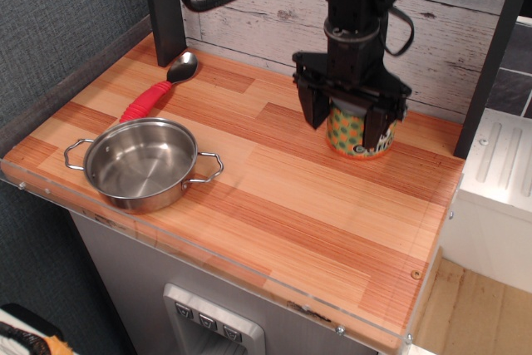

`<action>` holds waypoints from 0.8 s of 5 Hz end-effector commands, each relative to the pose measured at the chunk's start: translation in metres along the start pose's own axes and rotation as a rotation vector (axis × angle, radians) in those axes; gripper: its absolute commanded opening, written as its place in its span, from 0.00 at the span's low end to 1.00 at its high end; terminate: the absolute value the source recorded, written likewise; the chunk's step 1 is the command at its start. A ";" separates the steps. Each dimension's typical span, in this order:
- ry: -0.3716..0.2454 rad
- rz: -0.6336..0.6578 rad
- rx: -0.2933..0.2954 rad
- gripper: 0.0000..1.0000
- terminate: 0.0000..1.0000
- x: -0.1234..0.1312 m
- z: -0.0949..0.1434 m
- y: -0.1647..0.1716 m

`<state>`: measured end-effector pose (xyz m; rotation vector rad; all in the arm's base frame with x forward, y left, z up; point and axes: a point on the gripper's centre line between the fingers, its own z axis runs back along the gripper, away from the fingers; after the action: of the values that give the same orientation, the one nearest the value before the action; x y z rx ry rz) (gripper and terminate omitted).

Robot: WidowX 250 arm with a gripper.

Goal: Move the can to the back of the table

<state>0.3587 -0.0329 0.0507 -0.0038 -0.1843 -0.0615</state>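
Toward the far right of the tabletop [274, 205], just short of the plank wall, the pincer [347, 129] is open around the can [356, 135], which sits on the wood. By my judgement the push is nearly done; next comes backing the open pincer away from the standing can.

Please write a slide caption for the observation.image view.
Gripper straddles the Peas & Carrots can near the table's back wall.
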 end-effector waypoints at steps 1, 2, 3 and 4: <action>-0.107 0.061 0.041 1.00 0.00 -0.007 0.034 -0.001; -0.108 0.092 0.056 1.00 0.00 -0.022 0.044 -0.007; -0.094 0.135 0.070 1.00 0.00 -0.044 0.052 -0.014; -0.082 0.177 0.083 1.00 0.00 -0.069 0.062 -0.013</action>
<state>0.2761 -0.0367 0.0806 0.0717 -0.2217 0.1249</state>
